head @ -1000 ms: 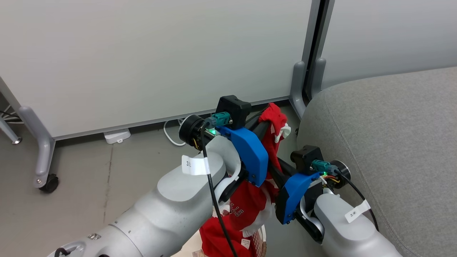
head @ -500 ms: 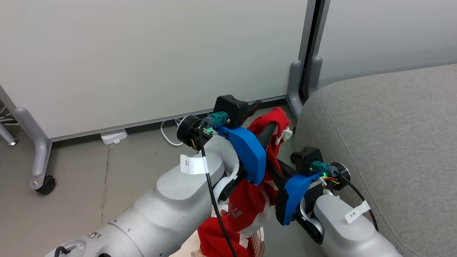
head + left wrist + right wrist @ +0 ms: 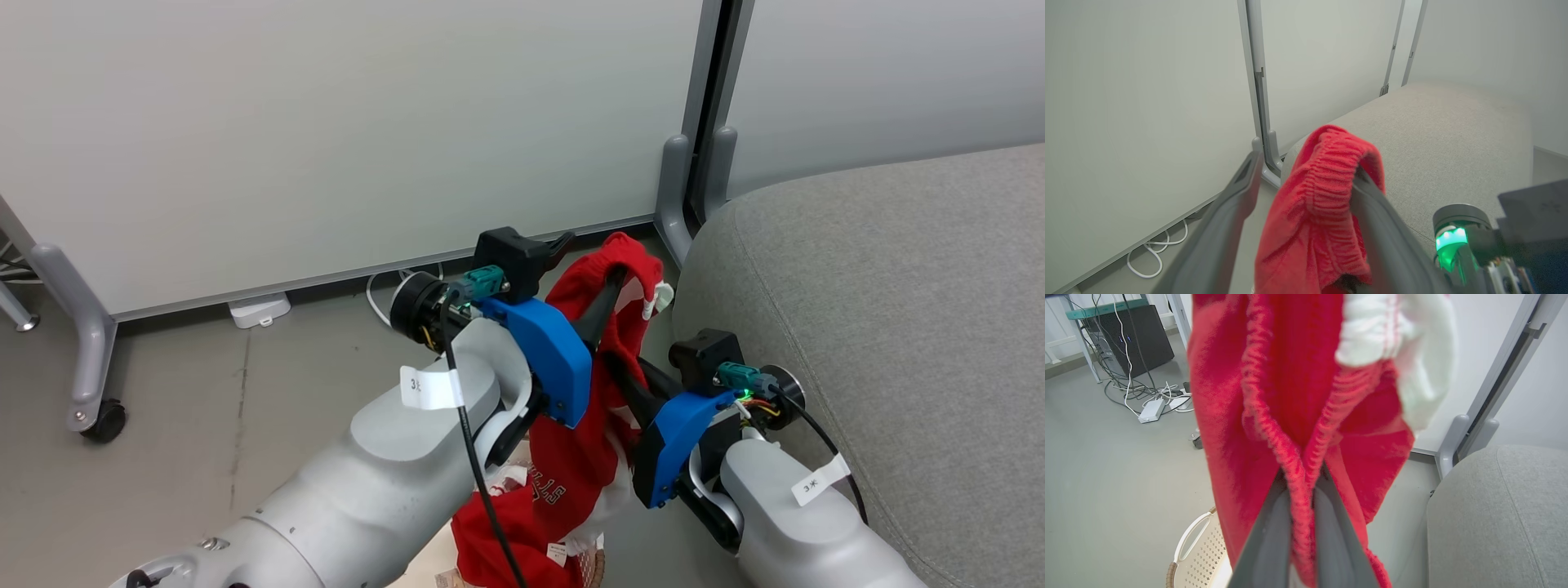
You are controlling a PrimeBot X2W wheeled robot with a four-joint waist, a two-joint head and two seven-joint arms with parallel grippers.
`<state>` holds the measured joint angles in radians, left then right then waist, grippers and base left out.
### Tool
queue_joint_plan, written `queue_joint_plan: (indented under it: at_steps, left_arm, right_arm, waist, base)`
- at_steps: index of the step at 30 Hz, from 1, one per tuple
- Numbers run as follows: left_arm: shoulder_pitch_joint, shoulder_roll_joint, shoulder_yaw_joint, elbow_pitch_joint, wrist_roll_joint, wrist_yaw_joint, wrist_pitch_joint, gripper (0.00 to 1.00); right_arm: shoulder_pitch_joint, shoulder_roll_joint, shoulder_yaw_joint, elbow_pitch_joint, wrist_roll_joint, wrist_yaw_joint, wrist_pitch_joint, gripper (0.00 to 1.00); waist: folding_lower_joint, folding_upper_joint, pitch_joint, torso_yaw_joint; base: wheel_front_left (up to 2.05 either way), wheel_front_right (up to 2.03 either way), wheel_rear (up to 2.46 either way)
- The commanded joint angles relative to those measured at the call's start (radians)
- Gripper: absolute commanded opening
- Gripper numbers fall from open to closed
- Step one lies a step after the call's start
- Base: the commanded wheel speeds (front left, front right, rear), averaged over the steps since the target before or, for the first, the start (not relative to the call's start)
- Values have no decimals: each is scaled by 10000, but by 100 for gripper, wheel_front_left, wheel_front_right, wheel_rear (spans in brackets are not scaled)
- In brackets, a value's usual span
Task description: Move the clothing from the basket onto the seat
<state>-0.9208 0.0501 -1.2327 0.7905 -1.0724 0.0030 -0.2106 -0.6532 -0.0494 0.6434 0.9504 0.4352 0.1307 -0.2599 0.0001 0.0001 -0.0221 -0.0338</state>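
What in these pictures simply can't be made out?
Basket: right wrist view, one corner shows, cut off by the bottom edge and covered by the clothing; its contents are hidden.
Lettering: head view, small and creased by folds; unreadable in full.
Right gripper: right wrist view, fingertips buried in the red cloth.
One garment or several: bunched folds, every view.
White trim: right wrist view, too close, blurred.

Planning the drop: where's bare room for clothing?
Free: the seat, bare from its rounded left edge rightward; the floor between wall panel and left forearm. Crowded: between it and the right forearm, where the clothing hangs over the basket.
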Motion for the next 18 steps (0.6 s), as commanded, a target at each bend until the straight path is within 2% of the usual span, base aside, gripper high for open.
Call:
queue_joint_plan:
  at_steps: [1,12,18]
  left_arm:
    - [162,30,23,106,58,-61,-134,100]
    - [933,494,734,-211,465,-138,-545,100]
    - [2012,1168,2042,-1602,1681,-60,-546,100]
  right_arm:
    - [-178,-19,-67,-14,11,1,-63,0]
    - [6,-19,-575,-325,-380,1,-65,0]
    - [187,-19,-789,-589,-617,1,-66,0]
  waist:
    - [-1,-1,10,12]
    - [-1,-1,65,40]
    - [-1,-1,95,-3]
  base:
    - [0,0,0]
    - [0,0,0]
    - [0,0,0]
